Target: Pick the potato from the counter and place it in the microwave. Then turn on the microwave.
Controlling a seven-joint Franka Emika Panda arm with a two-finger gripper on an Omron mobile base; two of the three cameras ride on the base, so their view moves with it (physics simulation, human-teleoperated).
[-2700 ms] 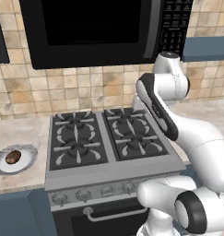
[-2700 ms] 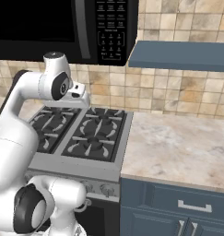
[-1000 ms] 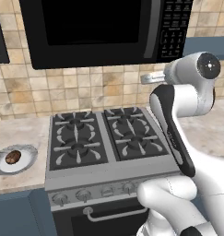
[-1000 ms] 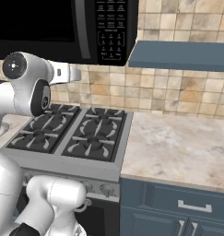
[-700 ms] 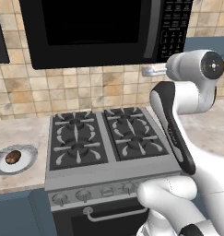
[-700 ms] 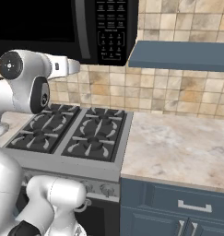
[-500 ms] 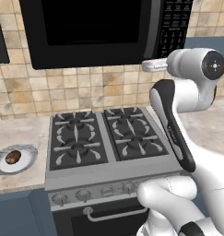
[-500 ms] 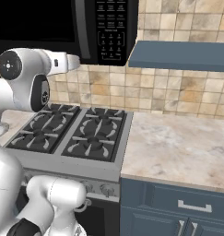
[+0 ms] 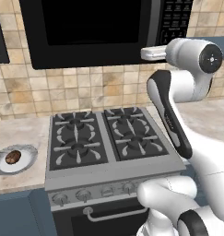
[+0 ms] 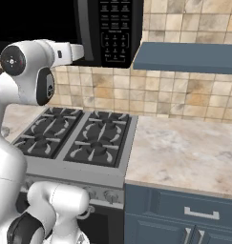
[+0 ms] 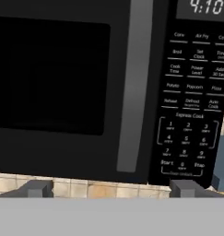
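Your potato (image 9: 13, 156) lies on a white plate (image 9: 3, 167) on the counter (image 9: 19, 136), left of the stove (image 9: 102, 143) and well apart from the arm. The microwave (image 9: 92, 30) hangs above the stove with its door shut and its keypad (image 11: 191, 106) at the right. Your gripper (image 11: 111, 186) is up near the door's grey handle (image 11: 132, 87), jaws spread fully wide and empty.

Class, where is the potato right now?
In the left base view, the potato sits on a white plate on the counter, left of the stove.
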